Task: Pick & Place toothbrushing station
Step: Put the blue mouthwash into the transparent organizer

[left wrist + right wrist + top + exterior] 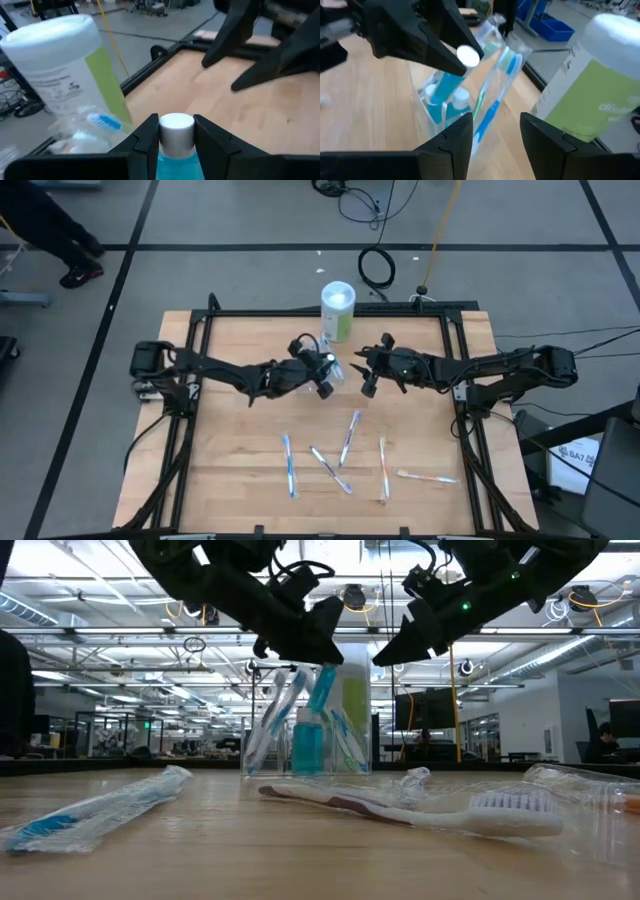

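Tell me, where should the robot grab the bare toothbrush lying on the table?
Best guess: the bare toothbrush by the middle of its slim handle, coming straight down from above with the hand turned so its fingers close across it. It lies flat on the table, so only its two long sides are free, and the bristled head is the bulkier end.

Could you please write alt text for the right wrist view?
The left end effector holds a blue white-capped tube over a clear cup of wrapped toothbrushes. A white-and-green canister stands beside it.
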Robot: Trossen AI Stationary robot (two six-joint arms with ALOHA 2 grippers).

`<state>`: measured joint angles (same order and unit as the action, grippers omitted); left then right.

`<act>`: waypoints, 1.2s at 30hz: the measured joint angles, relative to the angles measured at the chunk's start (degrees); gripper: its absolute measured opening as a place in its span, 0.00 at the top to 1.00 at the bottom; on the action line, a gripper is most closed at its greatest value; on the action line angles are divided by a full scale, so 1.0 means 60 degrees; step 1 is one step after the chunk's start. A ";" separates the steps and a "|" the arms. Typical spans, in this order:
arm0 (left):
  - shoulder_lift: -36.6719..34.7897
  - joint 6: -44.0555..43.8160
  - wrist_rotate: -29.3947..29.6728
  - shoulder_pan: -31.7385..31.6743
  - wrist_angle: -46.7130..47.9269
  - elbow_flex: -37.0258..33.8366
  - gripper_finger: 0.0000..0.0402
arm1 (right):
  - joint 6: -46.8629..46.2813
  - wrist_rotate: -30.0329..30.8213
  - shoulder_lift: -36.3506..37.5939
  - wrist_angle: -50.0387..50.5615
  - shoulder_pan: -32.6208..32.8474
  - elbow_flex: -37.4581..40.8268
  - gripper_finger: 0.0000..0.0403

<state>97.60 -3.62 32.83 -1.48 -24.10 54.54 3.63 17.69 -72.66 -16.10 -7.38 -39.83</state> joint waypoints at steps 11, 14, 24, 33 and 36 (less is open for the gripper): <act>0.0223 -0.0228 -0.0006 0.0000 -0.0112 -0.0004 0.74 | -0.0422 -0.0001 0.0000 0.0288 0.0000 0.0000 0.61; 0.0223 -0.0404 -0.0002 0.0001 0.0040 -0.0004 0.74 | -0.0424 -0.0001 0.0000 0.0247 0.0000 0.0000 0.61; 0.1070 -0.0418 0.0020 -0.0065 -0.0449 -0.0004 0.74 | -0.0570 -0.0004 0.0000 0.0222 0.0000 0.0000 0.62; 0.1370 -0.0160 0.0034 -0.0079 -0.0722 -0.0004 0.74 | -0.0529 -0.0007 0.0000 0.0222 0.0000 0.0000 0.61; 0.1370 -0.0167 0.0034 -0.0090 -0.0723 -0.0004 0.73 | -0.0522 -0.0007 0.0000 0.0222 0.0000 0.0000 0.61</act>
<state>105.82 -4.63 33.04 -2.02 -28.44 54.52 0.49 17.65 -72.66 -14.76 -7.38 -39.83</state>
